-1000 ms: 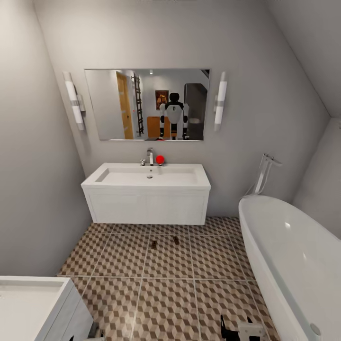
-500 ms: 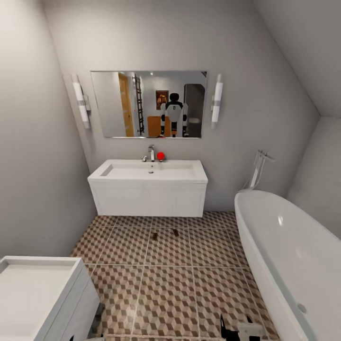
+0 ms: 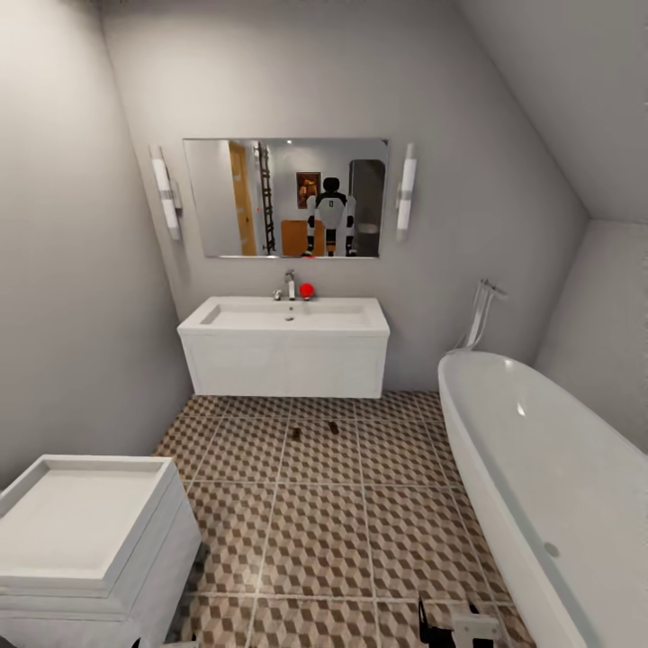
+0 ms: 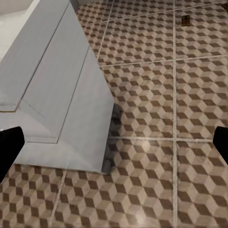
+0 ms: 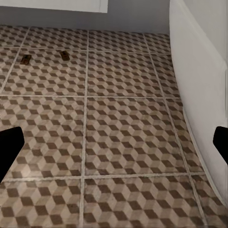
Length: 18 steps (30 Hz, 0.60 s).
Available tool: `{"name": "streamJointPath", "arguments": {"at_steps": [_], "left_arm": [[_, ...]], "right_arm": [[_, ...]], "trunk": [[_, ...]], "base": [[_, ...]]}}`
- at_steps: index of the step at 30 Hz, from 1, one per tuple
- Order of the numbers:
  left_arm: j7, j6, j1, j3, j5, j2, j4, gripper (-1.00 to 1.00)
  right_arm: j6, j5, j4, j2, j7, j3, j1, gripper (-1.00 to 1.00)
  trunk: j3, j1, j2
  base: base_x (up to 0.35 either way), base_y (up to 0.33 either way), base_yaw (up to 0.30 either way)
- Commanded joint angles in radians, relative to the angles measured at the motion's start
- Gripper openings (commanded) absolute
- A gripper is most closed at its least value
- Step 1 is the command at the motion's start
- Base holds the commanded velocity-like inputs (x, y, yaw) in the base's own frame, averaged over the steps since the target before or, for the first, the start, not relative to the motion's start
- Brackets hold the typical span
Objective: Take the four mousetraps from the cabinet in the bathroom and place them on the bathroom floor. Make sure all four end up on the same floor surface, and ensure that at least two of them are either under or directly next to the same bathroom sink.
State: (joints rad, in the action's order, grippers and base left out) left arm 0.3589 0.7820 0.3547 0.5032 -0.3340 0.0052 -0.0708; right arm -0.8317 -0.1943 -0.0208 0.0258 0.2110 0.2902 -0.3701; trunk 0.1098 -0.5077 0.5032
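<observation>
Two mousetraps lie on the cube-patterned bathroom floor (image 3: 315, 540) just in front of the sink (image 3: 286, 317): one (image 3: 294, 433) a little to the left, the other (image 3: 333, 427) beside it. The right wrist view shows them as two small brown boards (image 5: 26, 59) (image 5: 65, 55); the left wrist view shows one (image 4: 185, 19). My left gripper (image 4: 114, 149) is open over bare tiles, its dark fingertips (image 4: 9, 147) wide apart. My right gripper (image 5: 114, 147) is also open and holds nothing; it shows low in the head view (image 3: 454, 623). An orange-brown cabinet (image 3: 292, 239) appears reflected in the mirror behind me.
A white tray-topped block (image 3: 85, 531) stands close at my left, with its side wall (image 4: 71, 99) near the left gripper. The white bathtub (image 3: 540, 477) runs along the right, its wall (image 5: 199, 71) beside the right gripper. Open tiled floor lies between them.
The whole head view has pulled back from the sink, so more of the tray-topped block and floor shows. The two mousetraps lie where they were.
</observation>
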Motion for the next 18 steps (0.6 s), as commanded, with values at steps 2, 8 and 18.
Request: {"name": "streamJointPath", "arguments": {"at_steps": [2, 8, 18], "left_arm": [[0.004, 0.003, 0.001, 0.008, -0.003, -0.001, -0.003, 1.00], [0.004, 0.003, 0.001, 0.009, -0.003, -0.001, -0.003, 1.00], [0.005, 0.003, 0.001, 0.009, -0.003, -0.002, -0.002, 1.00]], "right_arm": [[-0.003, -0.008, 0.001, 0.000, 0.003, 0.009, -0.001, 1.00], [-0.003, -0.008, 0.001, 0.001, 0.002, 0.009, -0.001, 1.00], [-0.003, -0.008, 0.001, 0.002, 0.003, 0.009, -0.001, 1.00]], "trunk": [[0.002, 0.000, 0.002], [0.002, 0.000, 0.002], [0.002, 0.000, 0.002]], "base": [[-0.339, 0.000, 0.000], [-0.339, 0.000, 0.000], [-0.238, 0.000, 0.033]]}}
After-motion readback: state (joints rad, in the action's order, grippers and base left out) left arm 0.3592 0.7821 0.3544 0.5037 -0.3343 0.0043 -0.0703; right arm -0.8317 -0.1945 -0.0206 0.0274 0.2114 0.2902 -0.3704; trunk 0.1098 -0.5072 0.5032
